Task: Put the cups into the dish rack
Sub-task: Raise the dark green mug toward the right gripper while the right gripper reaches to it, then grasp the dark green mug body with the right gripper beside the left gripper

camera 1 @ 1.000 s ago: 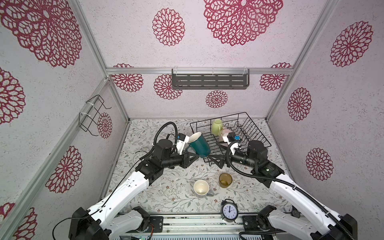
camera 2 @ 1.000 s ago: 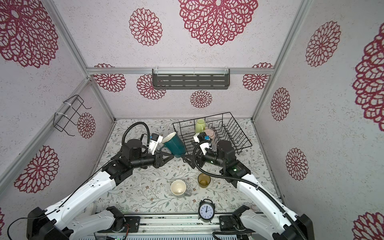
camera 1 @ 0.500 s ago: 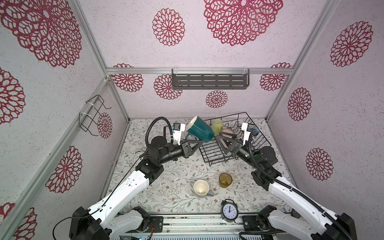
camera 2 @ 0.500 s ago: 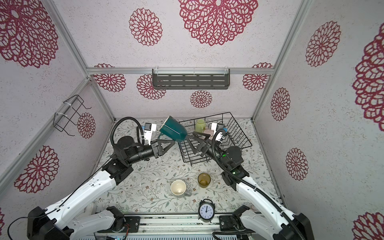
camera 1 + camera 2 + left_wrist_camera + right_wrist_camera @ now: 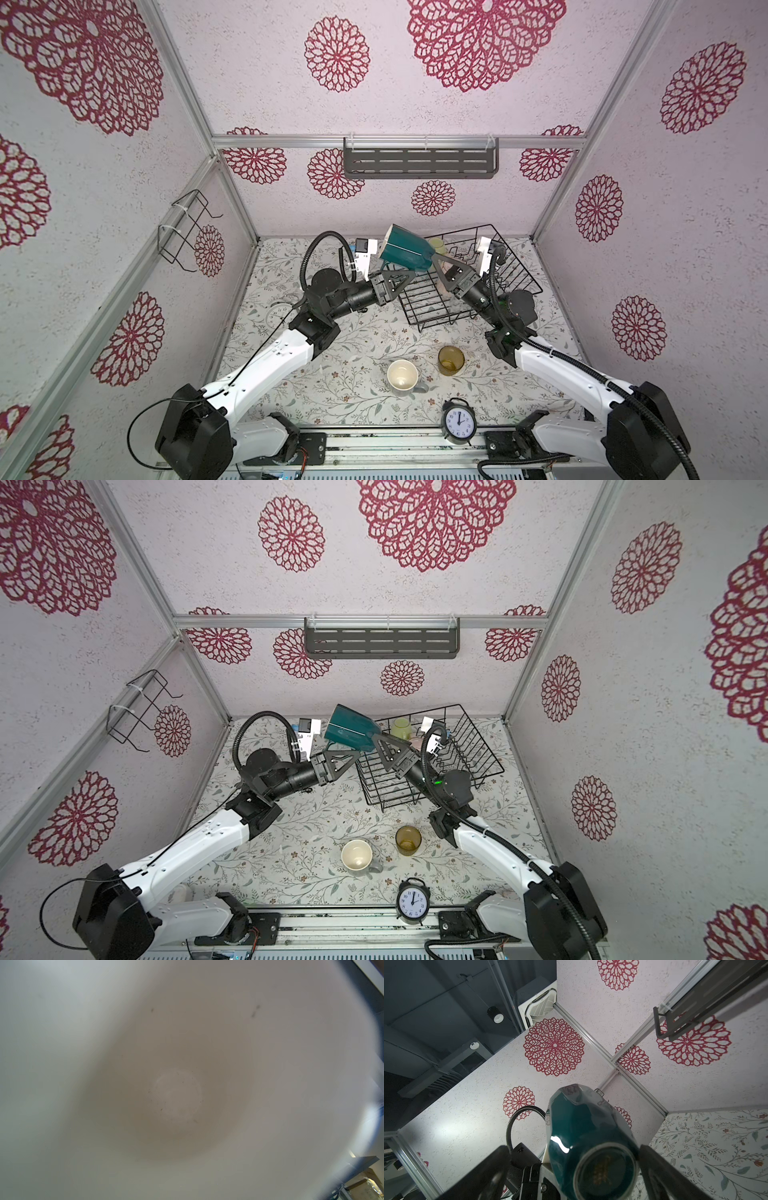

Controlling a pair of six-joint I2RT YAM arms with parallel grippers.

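My left gripper [image 5: 409, 273] [image 5: 356, 753] is shut on the dark teal mug [image 5: 405, 252] [image 5: 351, 731], holding it on its side in the air above the left edge of the dish rack [image 5: 519, 257] [image 5: 482, 735]. The left wrist view is filled by the mug's pale inside [image 5: 176, 1095]. My right gripper [image 5: 434, 257] [image 5: 573, 1153] is open, its fingers on either side of the mug's base [image 5: 604, 1172]. A yellow-green mug [image 5: 436, 245] [image 5: 401, 728] and a pink mug [image 5: 415, 742] stand in the rack. A grey mug [image 5: 402, 374] and an amber glass [image 5: 451, 360] stand on the table.
A black alarm clock [image 5: 458, 422] stands at the table's front edge. A pale clock [image 5: 276, 314] lies under my left arm. A grey slotted shelf [image 5: 419, 163] hangs on the back wall and a small wire holder [image 5: 185, 232] on the left wall.
My left gripper has lifted the teal mug up and back over the rack's left edge. My right gripper has risen from the rack's front and come round the mug's base.
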